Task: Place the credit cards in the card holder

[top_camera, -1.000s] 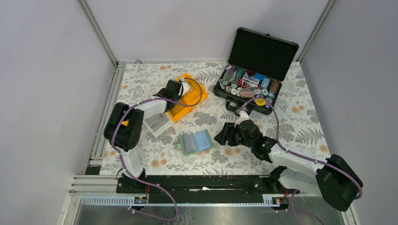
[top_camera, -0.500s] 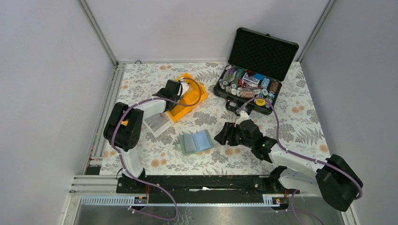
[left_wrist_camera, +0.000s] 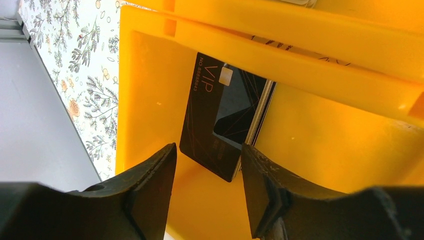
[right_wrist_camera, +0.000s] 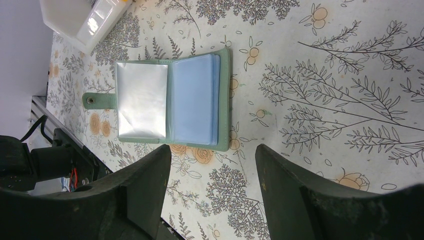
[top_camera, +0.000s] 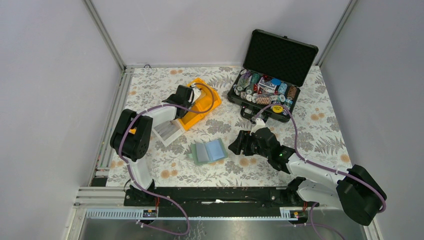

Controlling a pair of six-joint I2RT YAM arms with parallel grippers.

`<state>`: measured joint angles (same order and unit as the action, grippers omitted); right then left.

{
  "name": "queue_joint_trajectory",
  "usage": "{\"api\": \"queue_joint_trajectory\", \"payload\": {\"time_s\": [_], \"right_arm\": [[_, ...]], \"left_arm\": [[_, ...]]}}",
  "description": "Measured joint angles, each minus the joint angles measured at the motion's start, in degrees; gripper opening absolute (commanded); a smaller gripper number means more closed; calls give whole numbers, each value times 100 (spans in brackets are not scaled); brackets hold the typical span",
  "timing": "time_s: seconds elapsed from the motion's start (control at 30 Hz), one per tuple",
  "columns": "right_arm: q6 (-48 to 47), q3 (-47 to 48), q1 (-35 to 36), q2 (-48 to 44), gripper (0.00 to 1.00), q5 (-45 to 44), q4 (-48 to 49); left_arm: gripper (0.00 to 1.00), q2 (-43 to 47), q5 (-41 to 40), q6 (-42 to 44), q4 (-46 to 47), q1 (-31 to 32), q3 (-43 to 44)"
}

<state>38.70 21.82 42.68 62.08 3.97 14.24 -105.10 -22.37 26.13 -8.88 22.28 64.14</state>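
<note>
Credit cards [left_wrist_camera: 220, 125]: black stack standing in the yellow bin [left_wrist_camera: 150, 100].
Bearing: straight ahead of the left tool [left_wrist_camera: 207, 152], long axis pointing away from it, narrow width across its gap.
Grip: left tool partly apart astride the stack, clamping nothing visible; right tool [right_wrist_camera: 212, 150] wide, empty.
Card holder [right_wrist_camera: 170, 102]: lying open on the surface [right_wrist_camera: 325, 75], just ahead of the right tool.
Nearer arm: left.

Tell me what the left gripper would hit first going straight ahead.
Probably the black credit cards in the yellow bin; the left gripper points right at them, jaws open, though depth is unclear.
</note>
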Motion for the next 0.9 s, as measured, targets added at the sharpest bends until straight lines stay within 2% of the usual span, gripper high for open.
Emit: {"api": "queue_joint_trajectory", "payload": {"time_s": [0.5,0.9], "right_arm": [[0,0,-9,0,70,2,0],[0,-2,-20,0,70,4,0]], "left_arm": [[51,28,-107,15,92,0,0],[50,382,-260,103,426,-15,-26]]}}
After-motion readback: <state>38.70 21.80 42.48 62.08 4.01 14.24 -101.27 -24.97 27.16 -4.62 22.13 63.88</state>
